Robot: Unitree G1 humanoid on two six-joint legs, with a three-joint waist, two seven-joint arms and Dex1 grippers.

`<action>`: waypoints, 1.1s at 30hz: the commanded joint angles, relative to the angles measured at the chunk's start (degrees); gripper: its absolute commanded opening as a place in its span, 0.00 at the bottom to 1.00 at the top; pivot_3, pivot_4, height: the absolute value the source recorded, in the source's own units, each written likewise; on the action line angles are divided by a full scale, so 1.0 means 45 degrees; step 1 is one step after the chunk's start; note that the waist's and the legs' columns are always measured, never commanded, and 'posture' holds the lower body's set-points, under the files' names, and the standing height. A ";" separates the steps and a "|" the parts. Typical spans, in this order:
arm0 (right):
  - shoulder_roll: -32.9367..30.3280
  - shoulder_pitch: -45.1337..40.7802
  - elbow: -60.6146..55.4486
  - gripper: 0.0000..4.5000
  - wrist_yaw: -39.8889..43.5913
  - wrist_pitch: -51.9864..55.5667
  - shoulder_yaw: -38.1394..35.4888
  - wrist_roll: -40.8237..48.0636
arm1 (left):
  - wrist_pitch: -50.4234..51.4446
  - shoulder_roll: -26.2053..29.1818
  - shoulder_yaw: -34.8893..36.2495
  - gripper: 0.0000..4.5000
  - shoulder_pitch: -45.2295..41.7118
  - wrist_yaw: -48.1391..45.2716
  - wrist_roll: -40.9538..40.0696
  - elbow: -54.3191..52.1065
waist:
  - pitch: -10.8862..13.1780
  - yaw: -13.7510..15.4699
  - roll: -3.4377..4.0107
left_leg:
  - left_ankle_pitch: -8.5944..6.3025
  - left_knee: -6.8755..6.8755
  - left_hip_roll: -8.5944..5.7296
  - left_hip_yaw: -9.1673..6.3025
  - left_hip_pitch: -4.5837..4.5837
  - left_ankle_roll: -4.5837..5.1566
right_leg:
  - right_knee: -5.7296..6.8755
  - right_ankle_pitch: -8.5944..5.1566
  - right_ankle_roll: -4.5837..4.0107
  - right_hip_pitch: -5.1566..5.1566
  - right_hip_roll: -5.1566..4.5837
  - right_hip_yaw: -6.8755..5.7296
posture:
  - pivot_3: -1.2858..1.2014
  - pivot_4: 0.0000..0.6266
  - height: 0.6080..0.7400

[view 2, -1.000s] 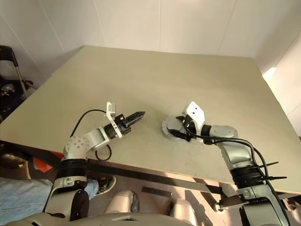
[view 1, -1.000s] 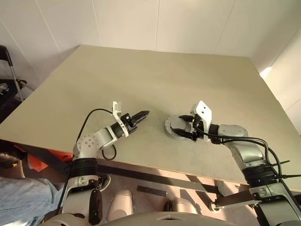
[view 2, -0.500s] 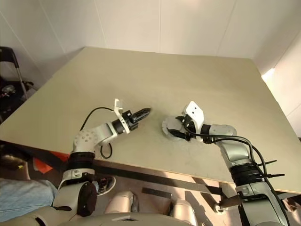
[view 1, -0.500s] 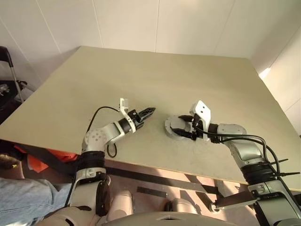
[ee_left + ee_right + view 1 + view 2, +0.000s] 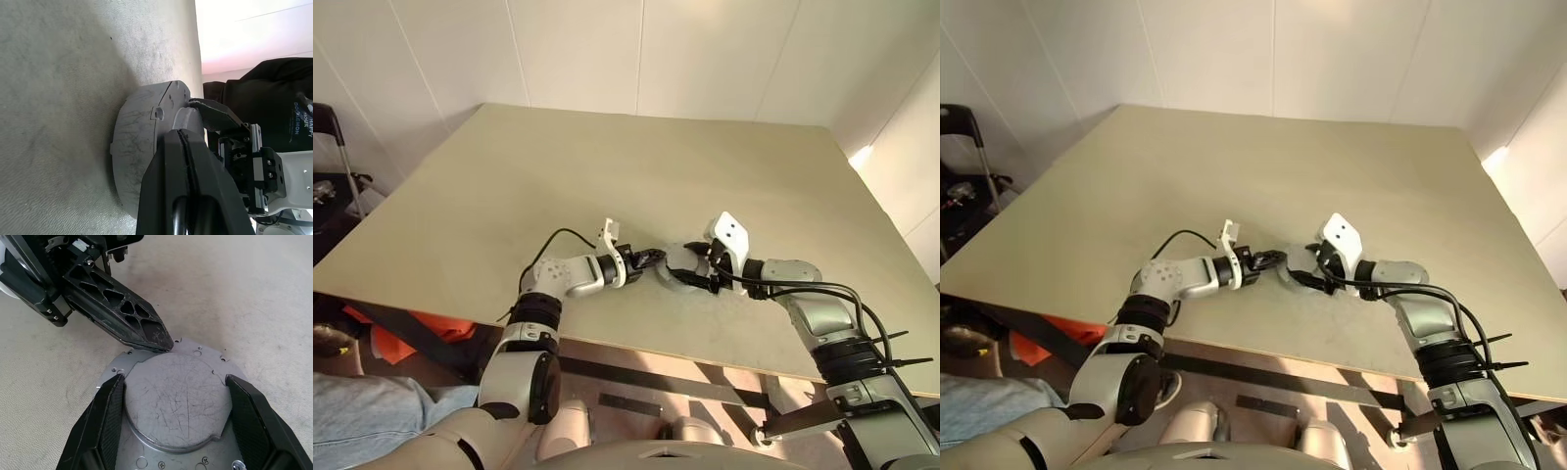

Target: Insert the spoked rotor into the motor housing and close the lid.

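The motor housing (image 5: pixel 176 401) sits on the counter (image 5: pixel 607 166) near its front edge, showing a flat, scratched grey face with a notched round plate set into a wider flange with small screw holes. No windings or spokes are visible, so by my reading the lid (image 5: pixel 178 394) is already seated on top with the rotor presumably inside, though that cannot be checked from here. The step in hand looks like the last one: pressing or nudging the lid fully home while the housing is steadied.

The right tool (image 5: pixel 176 418) stands partly open with one black finger on each side of the round plate, close against its rim, bracing it; whether the pads actually press on the metal cannot be told. The left tool (image 5: pixel 146 335) has its two fingers pressed together into a single wedge and carries nothing. Its tip rests at the housing's edge on the side away from the right tool, just at the lip of the round plate.

The next move probably calls for the right tool to open and draw back. The left tool's tip should stay against the housing.
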 commanded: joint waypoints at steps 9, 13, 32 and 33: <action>-0.0159 -0.0635 -0.0833 0.99 -0.0566 0.1731 -0.1185 0.0650 | -0.0150 0.0153 -0.0197 0.00 0.0268 0.0261 0.1069 0.0614 | -0.0006 -0.0024 -0.0006 | 0.0000 -0.0038 -0.0001 0.0001 0.0039 0.0000 | -0.0060 0.0000 0.0005 0.0035 0.0000 -0.0004 | 0.52 0.00 1.00; -0.0523 -0.0572 -0.2824 0.99 -0.0200 0.3186 -0.2638 0.2526 | -0.0151 0.0114 -0.0252 0.00 0.0272 0.0088 0.1104 0.0607 | -0.0013 0.0021 0.0015 | 0.0000 -0.0052 -0.0002 0.0001 -0.0044 0.0000 | -0.0074 0.0002 0.0009 -0.0031 0.0000 -0.0003 | 0.52 0.00 1.00; -0.0910 0.0639 -0.3990 0.99 -0.2289 1.1167 -0.6871 0.8078 | 0.0367 -0.0184 -0.0980 0.00 0.0255 -0.1962 0.1161 -0.0790 | -0.0048 0.0360 0.0087 | 0.0027 -0.0251 -0.0015 0.0032 -0.0197 -0.0024 | -0.0118 0.0040 -0.0077 -0.0198 0.0000 -0.0001 | 0.52 0.00 1.00; -0.0852 0.0688 -0.3896 0.99 -0.2418 1.1588 -0.7062 0.8396 | 0.0360 -0.0198 -0.0987 0.00 0.0265 -0.1982 0.1186 -0.0822 | -0.0050 0.0369 0.0090 | 0.0047 -0.0252 -0.0014 0.0032 -0.0219 0.0015 | -0.0118 0.0037 -0.0078 -0.0217 0.0000 -0.0003 | 0.52 0.00 1.00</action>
